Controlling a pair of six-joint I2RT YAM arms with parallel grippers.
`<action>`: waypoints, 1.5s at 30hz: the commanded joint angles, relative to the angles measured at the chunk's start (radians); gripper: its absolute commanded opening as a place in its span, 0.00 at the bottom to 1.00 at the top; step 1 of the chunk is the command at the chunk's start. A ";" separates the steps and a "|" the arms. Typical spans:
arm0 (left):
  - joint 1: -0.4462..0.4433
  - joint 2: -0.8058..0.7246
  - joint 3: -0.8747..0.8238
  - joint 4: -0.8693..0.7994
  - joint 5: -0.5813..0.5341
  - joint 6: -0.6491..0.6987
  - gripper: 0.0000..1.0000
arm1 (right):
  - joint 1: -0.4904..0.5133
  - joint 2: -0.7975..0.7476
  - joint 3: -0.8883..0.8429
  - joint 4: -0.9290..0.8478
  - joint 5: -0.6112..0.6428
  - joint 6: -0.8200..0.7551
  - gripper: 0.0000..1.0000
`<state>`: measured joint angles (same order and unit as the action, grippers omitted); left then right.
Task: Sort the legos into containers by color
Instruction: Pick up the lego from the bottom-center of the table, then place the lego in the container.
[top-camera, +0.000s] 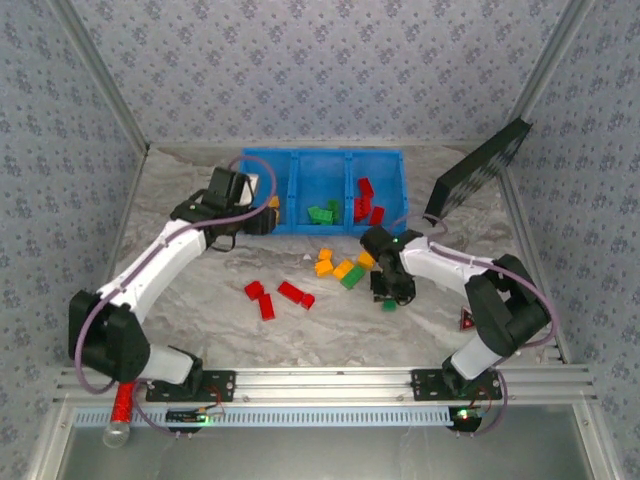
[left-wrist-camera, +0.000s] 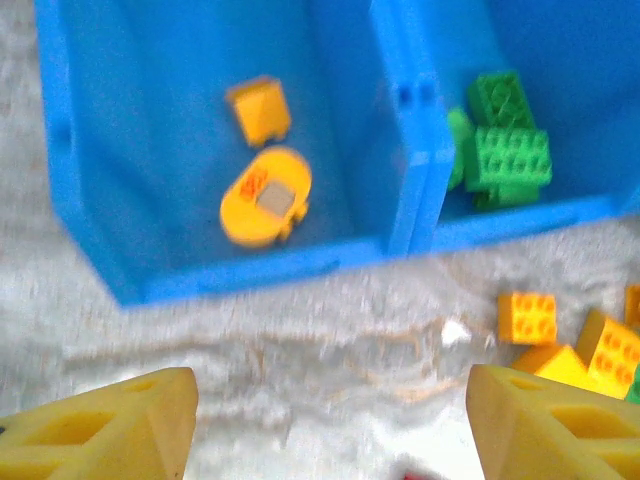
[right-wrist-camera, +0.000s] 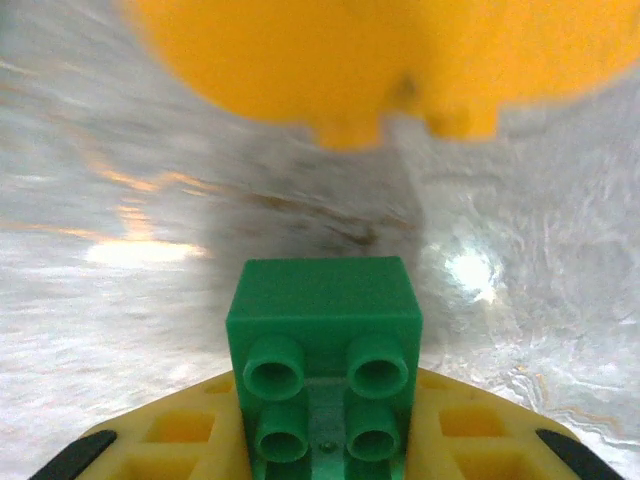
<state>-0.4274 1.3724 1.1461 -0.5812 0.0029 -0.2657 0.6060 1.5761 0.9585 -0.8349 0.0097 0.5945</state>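
**A:** Why are the right fingers (right-wrist-camera: 170, 440) drawn in so tight?

**B:** They're clamped on a green brick (right-wrist-camera: 320, 350), low over the counter (top-camera: 330, 335), right of centre. My guess is it's bound for the middle compartment (top-camera: 320, 185) of the blue tray (top-camera: 330, 153) at the far side, where other green bricks (top-camera: 321, 214) lie.

**A:** And the left fingers (left-wrist-camera: 110, 430)?

**B:** Apart and holding nothing, just near of the left compartment (left-wrist-camera: 150, 170), which holds yellow pieces (left-wrist-camera: 265, 195). Loose yellow bricks (top-camera: 335, 265) and red bricks (top-camera: 275, 295) lie mid-counter, unsorted. I'd expect the reds to go in the right compartment.
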 joint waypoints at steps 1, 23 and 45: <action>-0.017 -0.106 -0.072 -0.092 -0.041 -0.093 0.72 | 0.005 -0.048 0.201 -0.113 0.060 -0.174 0.28; -0.035 -0.381 -0.260 -0.168 0.008 -0.322 0.76 | 0.045 0.620 1.179 -0.067 0.161 -0.609 0.27; -0.258 -0.077 -0.165 0.024 -0.061 -0.139 0.77 | 0.034 0.704 1.232 -0.072 0.141 -0.624 0.53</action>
<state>-0.6682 1.2537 0.9218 -0.6296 -0.0410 -0.4992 0.6479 2.3222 2.1536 -0.8768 0.1600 -0.0200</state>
